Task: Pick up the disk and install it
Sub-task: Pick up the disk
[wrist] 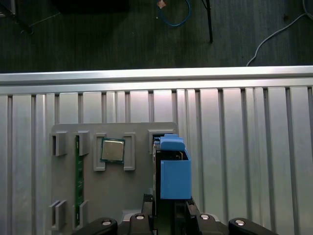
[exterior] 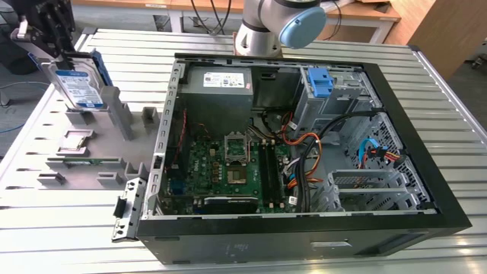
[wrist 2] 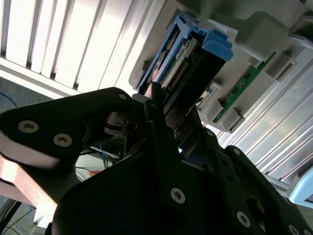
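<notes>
One disk (exterior: pixel 76 85), long axis upright, in hand (exterior: pixel 55 56)

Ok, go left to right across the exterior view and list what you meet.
disk → motherboard → blue latch → case's right wall

- The exterior view looks down from high on the open black computer case (exterior: pixel 251 245).
- The first wrist view looks straight down at the grey plastic holder (wrist: pixel 132 196).
- Both wrist views show the silver metal disk (wrist: pixel 175 181) (wrist 2: pixel 188 63); the second from very close.
</notes>
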Robot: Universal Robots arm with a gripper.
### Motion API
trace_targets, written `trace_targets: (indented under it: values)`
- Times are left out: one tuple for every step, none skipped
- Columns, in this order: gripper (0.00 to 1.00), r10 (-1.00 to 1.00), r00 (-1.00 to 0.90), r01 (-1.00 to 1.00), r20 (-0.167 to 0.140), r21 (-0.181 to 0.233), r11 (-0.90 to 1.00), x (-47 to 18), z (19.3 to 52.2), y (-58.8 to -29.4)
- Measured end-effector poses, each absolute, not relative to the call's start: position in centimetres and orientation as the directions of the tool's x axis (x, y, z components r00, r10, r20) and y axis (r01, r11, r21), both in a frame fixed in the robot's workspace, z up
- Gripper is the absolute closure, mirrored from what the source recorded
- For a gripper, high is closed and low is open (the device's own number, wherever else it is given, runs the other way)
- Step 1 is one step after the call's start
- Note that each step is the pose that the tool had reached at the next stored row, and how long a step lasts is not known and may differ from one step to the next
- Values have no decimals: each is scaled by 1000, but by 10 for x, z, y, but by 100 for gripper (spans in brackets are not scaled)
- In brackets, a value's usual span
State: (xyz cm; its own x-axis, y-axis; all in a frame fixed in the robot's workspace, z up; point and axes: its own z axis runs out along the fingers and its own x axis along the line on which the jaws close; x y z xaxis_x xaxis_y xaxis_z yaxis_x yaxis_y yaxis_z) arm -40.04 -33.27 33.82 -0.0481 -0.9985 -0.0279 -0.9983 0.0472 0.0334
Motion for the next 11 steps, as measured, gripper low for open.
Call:
trace_targets:
  values:
    - [65, -998, -48, -998, -28, 33, 47, -400, 339, -333]
    - [65, -998, -48, -998, -28, 33, 47, -400, 339, -333]
    - [65, -998, -48, -998, -28, 33, 47, -400, 340, -333]
    - [65, -998, -48, -998, -28, 33, 47, -400, 341, -333]
    - [65, -998, -48, -998, -28, 33, 47, -400, 342, -333]
    - [65, -998, -48, -998, -28, 33, 47, -400, 343, -333]
    - [65, -998, -48, -998, -28, 33, 47, -400, 344, -333]
    - [65, -998, -48, -998, -28, 33, 47, -400, 344, -333]
    - [65, -998, -48, -998, -28, 33, 47, -400, 345, -333]
    - [65, -998, -48, -998, -28, 33, 47, -400, 346, -333]
    - [65, -998, -48, -998, -28, 33, 47, -400, 347, -333]
